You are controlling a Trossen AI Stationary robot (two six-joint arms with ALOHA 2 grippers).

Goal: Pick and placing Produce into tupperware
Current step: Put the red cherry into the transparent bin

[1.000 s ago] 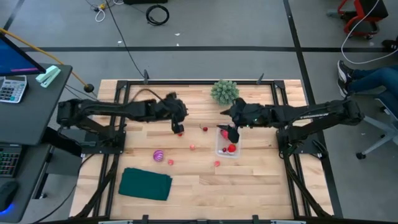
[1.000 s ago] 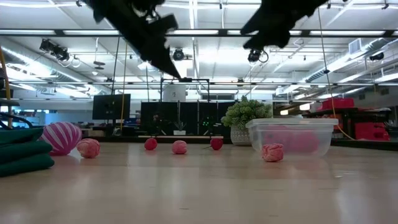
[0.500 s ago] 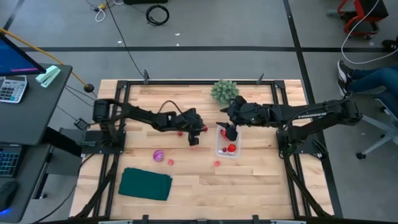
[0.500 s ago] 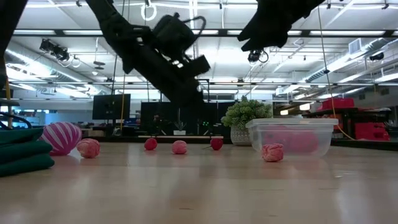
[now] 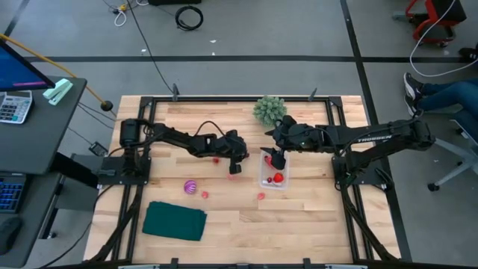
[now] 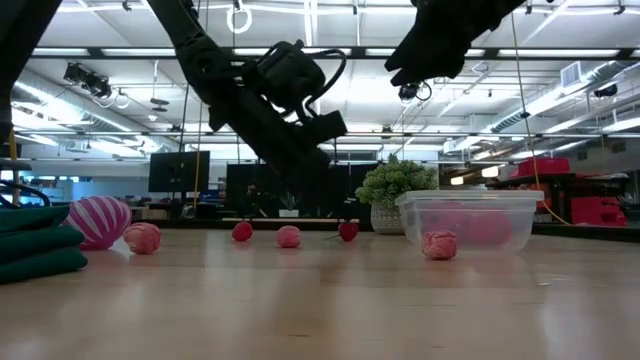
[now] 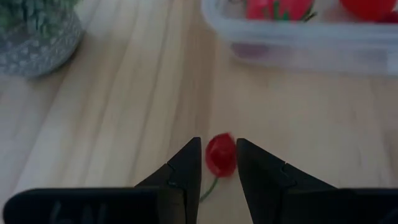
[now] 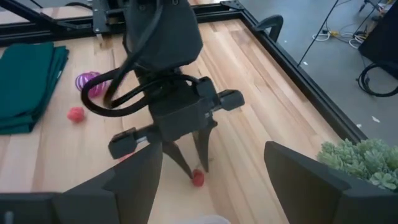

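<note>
Bright overhead light, blurred wrist close-up

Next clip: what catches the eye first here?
The left gripper at mid-table, its fingers straddling a small red cherry on the wood. Just beyond sits the clear tub with red produce inside, the right gripper hovering open over it. A purple-striped ball lies near the green cloth.

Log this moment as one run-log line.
left gripper: fingers around red cherry | right gripper: open over tupperware
</note>
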